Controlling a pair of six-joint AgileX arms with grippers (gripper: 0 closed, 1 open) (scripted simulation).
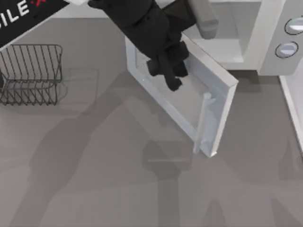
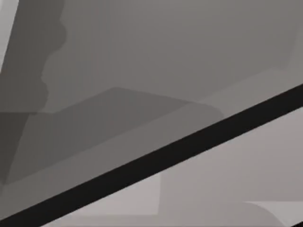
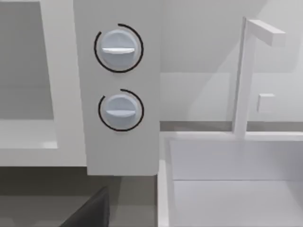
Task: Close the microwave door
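The black left gripper (image 1: 171,78) presses against the flat white, grey-windowed microwave door (image 1: 161,97), which stands open from the big white microwave (image 1: 265,38); its jaw state can't be told.

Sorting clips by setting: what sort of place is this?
Probably a simulated kitchen counter: a microwave with its door swung open, a dark wire rack, and what looks like a sink with a faucet.
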